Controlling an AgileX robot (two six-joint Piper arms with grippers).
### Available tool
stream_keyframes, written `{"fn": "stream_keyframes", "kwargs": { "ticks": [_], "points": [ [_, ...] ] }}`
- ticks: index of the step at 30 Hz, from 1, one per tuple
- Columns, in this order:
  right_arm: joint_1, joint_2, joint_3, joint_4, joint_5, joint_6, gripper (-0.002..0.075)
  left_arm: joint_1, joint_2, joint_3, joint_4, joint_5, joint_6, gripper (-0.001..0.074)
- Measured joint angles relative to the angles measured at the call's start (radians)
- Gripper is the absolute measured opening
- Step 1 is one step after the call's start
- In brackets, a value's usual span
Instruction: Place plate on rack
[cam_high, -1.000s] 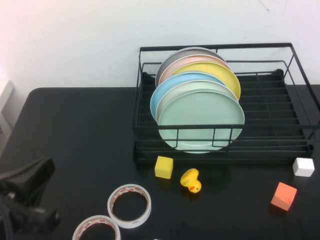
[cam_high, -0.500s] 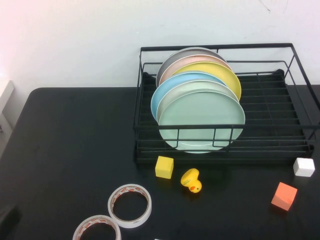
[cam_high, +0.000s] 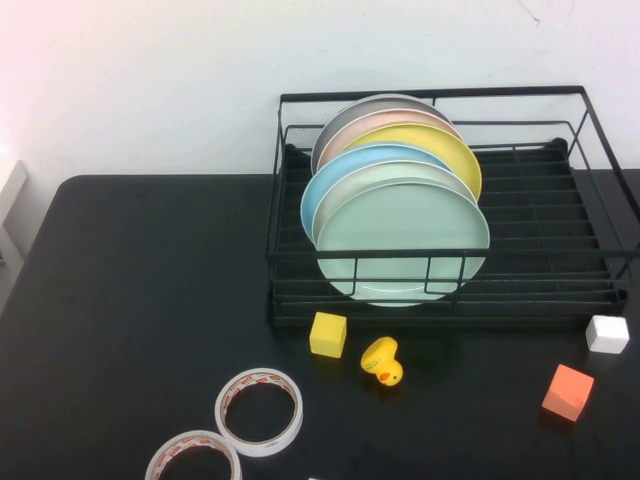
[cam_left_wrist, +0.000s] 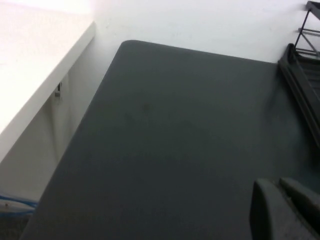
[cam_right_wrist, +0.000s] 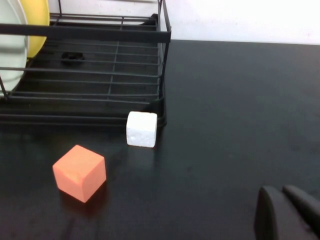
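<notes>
Since the round pale mint-green plate (cam_high: 402, 240) is already stood on edge at the front of the big black wire dish rack (cam_high: 580, 275), not much seems left to be done, so the risks are mostly about it being disturbed. It's leaned against the front rail, and a nudge there could probably get it tipped or rolled along the slotted base.

Inside the rack, a row of upright plates is packed close behind it: another pale green one, a light blue plate (cam_high: 325, 190), a yellow plate (cam_high: 455, 155), a pinkish one and a grey one at the back. The rest of the rack to the right is unoccupied.

Neither arm is seen in the high view. The left gripper (cam_left_wrist: 285, 210) is held over bare black table (cam_high: 150, 280), well away from the rack; it's shut and empty. The right gripper (cam_right_wrist: 287, 212) is near a white cube (cam_right_wrist: 142, 129) and an orange cube (cam_right_wrist: 80, 172); same story, shut and empty.
</notes>
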Motion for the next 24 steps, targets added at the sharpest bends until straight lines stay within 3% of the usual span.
{"fn": "stream_keyframes", "kwargs": {
  "ticks": [8, 17, 24],
  "points": [
    [0.0, 0.0, 0.0, 0.0, 0.0, 0.0, 0.0, -0.004, -0.001, 0.0, 0.0, 0.038, -0.023, -0.0001],
    [0.0, 0.0, 0.0, 0.0, 0.0, 0.0, 0.0, -0.107, -0.002, 0.0, 0.0, 0.039, -0.029, -0.0001],
    [0.0, 0.0, 0.0, 0.0, 0.0, 0.0, 0.0, -0.114, -0.002, 0.0, 0.0, 0.039, -0.029, -0.0001]
  ]
}}
